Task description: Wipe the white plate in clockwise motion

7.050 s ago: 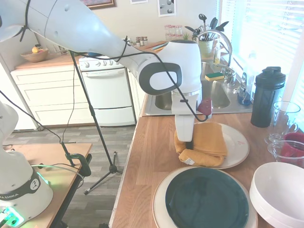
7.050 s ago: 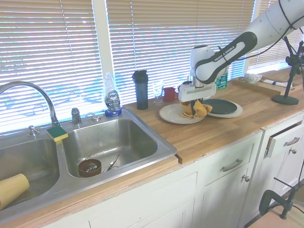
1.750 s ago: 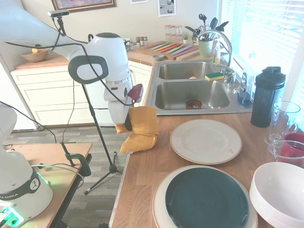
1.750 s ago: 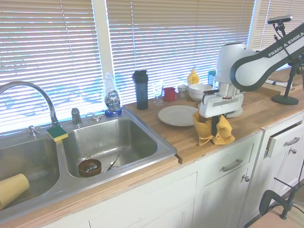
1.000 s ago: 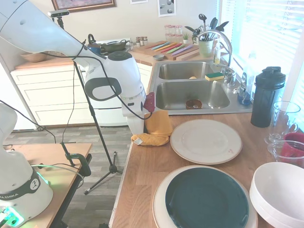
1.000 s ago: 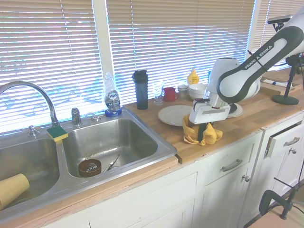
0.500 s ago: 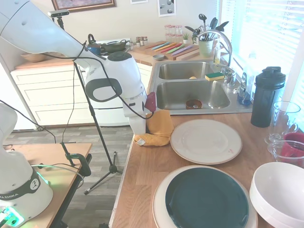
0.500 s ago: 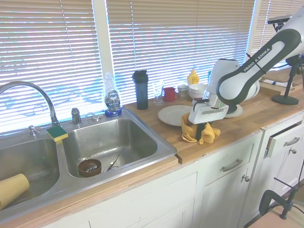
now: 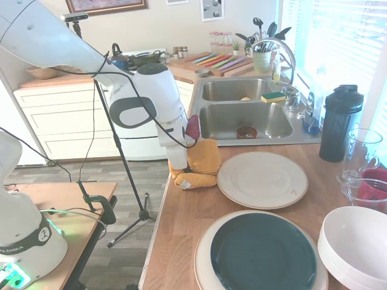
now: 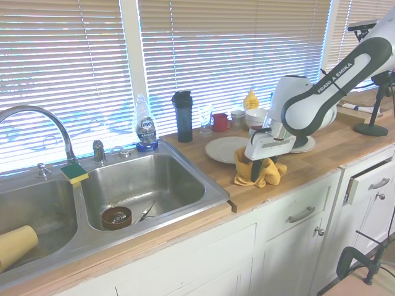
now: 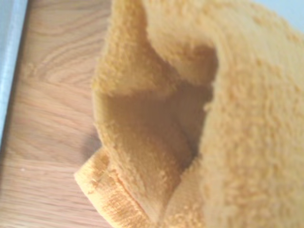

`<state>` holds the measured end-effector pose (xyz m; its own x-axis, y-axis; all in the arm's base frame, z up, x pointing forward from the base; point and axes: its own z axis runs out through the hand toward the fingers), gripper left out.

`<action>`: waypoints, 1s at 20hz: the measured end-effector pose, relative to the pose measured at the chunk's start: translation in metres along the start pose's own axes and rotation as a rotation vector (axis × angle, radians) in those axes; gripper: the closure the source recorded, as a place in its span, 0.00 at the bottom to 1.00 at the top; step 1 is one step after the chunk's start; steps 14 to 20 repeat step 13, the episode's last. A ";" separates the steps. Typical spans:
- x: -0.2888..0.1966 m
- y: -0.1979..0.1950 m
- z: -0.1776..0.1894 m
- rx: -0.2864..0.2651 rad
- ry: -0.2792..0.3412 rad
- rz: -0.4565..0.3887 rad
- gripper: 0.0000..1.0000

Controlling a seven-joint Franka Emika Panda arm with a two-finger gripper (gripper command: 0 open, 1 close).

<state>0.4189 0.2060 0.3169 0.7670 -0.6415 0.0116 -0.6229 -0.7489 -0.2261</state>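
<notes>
In the first exterior view the white arm comes in from the upper left and bends down to the near edge of the wooden counter (image 9: 193,211), left of centre. Its claw (image 9: 179,171) is opening on a mustard-yellow cloth (image 9: 202,162), which bunches around the fingers and rests in a heap on the counter. Just right of the cloth, touching it, lies the white plate (image 9: 262,179), flat and bare, at centre right. Below it, at the lower centre, a dark plate (image 9: 263,252) sits on a larger white plate (image 9: 202,254), and a deep white bowl (image 9: 357,241) fills the lower right corner. A black shaker bottle (image 9: 340,123) stands at the right, and the steel sink (image 9: 242,115) lies above the plate. In the second exterior view the cloth (image 10: 254,169) hangs in folds under the claw (image 10: 259,166), right of centre, with the white plate (image 10: 223,148) just behind it to the left. The wrist view shows only fuzzy yellow cloth (image 11: 199,123) over wood grain.
</notes>
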 end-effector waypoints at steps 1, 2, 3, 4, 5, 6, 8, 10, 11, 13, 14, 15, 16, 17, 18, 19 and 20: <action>-0.001 -0.001 -0.003 -0.001 0.004 -0.006 0.00; -0.003 -0.003 -0.006 -0.002 0.006 -0.012 0.00; -0.004 -0.006 -0.011 -0.001 0.012 -0.017 0.00; -0.006 -0.008 -0.016 -0.001 0.015 -0.020 0.00; -0.007 -0.012 -0.022 -0.004 0.020 -0.022 0.00; -0.008 -0.016 -0.029 -0.008 0.023 -0.028 0.00; -0.008 -0.026 -0.050 -0.017 0.027 -0.034 0.00; -0.009 -0.033 -0.075 -0.042 0.023 -0.046 0.00; -0.009 -0.033 -0.088 -0.075 0.022 -0.055 0.00; -0.007 -0.025 -0.114 -0.142 0.009 -0.059 0.00; -0.007 -0.025 -0.114 -0.142 0.009 -0.059 0.00; -0.007 -0.025 -0.114 -0.142 0.009 -0.059 0.00; -0.007 -0.025 -0.114 -0.142 0.009 -0.059 0.00; -0.007 -0.025 -0.114 -0.142 0.009 -0.059 0.00; -0.007 -0.025 -0.114 -0.142 0.009 -0.059 0.00; -0.007 -0.025 -0.114 -0.142 0.009 -0.059 0.00; -0.007 -0.025 -0.114 -0.142 0.009 -0.059 0.00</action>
